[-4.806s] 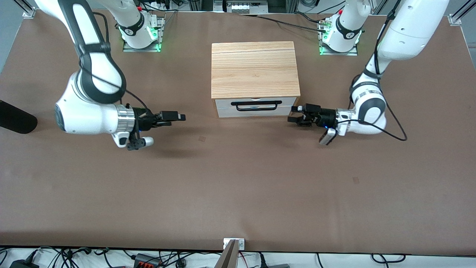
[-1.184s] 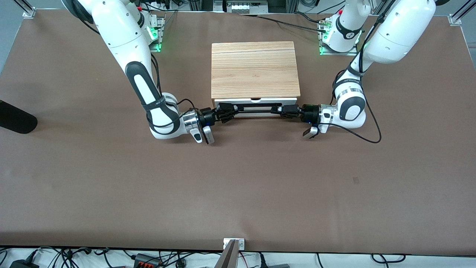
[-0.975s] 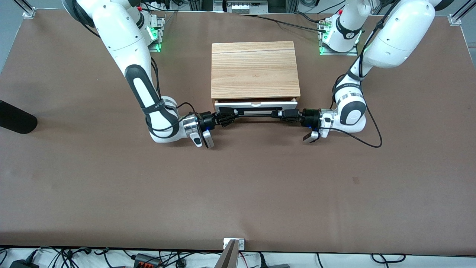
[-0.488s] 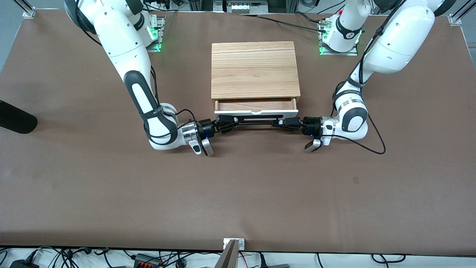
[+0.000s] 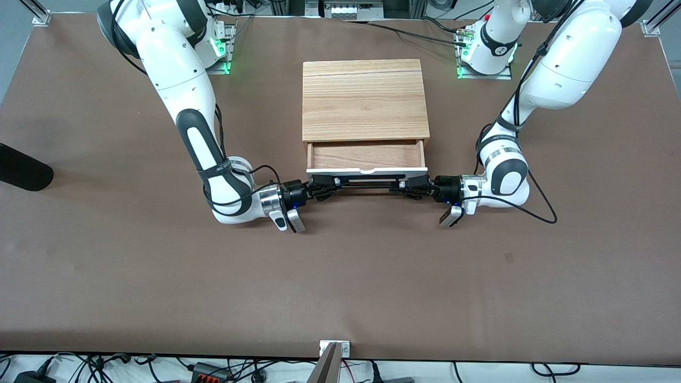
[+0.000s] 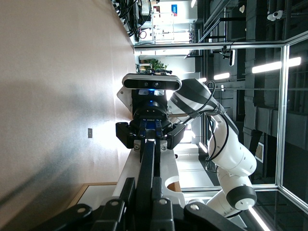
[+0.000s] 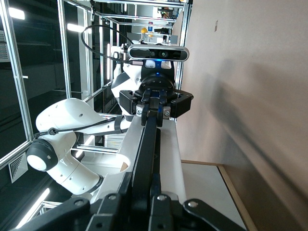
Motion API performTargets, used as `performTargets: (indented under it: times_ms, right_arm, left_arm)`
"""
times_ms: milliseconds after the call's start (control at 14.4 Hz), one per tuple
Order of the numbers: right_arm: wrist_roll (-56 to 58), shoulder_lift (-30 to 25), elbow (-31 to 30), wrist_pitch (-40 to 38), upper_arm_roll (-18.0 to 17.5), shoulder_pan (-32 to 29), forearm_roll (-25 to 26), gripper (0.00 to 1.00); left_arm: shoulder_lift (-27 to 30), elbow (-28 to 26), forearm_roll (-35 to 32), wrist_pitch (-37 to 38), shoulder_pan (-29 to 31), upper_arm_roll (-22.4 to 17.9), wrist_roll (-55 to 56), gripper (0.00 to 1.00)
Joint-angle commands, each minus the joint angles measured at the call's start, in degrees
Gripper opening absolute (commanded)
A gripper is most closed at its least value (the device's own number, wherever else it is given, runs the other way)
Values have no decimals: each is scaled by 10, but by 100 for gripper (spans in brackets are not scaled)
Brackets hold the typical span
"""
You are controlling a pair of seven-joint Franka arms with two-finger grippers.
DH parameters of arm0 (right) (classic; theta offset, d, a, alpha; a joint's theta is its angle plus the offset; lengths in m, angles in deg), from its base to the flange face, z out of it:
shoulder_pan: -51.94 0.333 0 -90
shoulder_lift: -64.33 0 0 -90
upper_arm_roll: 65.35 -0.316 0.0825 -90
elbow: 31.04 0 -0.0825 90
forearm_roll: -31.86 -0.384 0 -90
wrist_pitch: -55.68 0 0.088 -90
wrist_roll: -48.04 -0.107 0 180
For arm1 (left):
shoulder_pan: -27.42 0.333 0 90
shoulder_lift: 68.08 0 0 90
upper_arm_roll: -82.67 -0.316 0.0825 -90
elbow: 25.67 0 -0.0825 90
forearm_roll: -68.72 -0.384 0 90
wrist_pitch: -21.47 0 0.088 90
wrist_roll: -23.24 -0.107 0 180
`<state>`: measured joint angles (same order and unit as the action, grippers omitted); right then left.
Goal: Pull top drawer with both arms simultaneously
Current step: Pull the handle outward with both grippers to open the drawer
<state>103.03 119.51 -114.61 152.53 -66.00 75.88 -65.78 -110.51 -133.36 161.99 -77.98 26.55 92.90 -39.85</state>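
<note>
At the cabinet (image 5: 365, 99) front, the drawer (image 5: 366, 156) stands pulled partway out toward the front camera, its wooden inside exposed and empty. Both grippers are clamped on the black handle (image 5: 366, 184), one per end: the left gripper (image 5: 405, 187) at the end toward the left arm's side, the right gripper (image 5: 325, 187) at the end toward the right arm's side. Each wrist view looks along the bar to the other gripper – the right gripper (image 6: 150, 136) from the left wrist, the left gripper (image 7: 156, 105) from the right wrist.

Risks from here:
- Uneven pull – if one arm leads the other, the drawer is likely to skew and bind in the cabinet
- Overtravel – a pull past the end of the slide may drag the cabinet across the table (image 5: 340, 276) or draw the drawer clear out
- Slip – the fingers grip a thin bar; a sideways load may slide them off

Change from half a second earlier: the drawer has come further out, showing more of the inside, and both grippers have moved toward the front camera with the handle; the cabinet has not shifted
</note>
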Motion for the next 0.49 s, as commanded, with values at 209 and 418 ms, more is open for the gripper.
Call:
performTargets:
  times_ms: [209,418]
  right_arm:
    - [30,33,36,23,8,0,5,0]
    - [8,28,37,33,8,-2,4,100]
  left_arm:
    - [-27,40,-4,-7,2,-12,-9,70]
    - [-27,41,-5,-7,3,-12,-17,100]
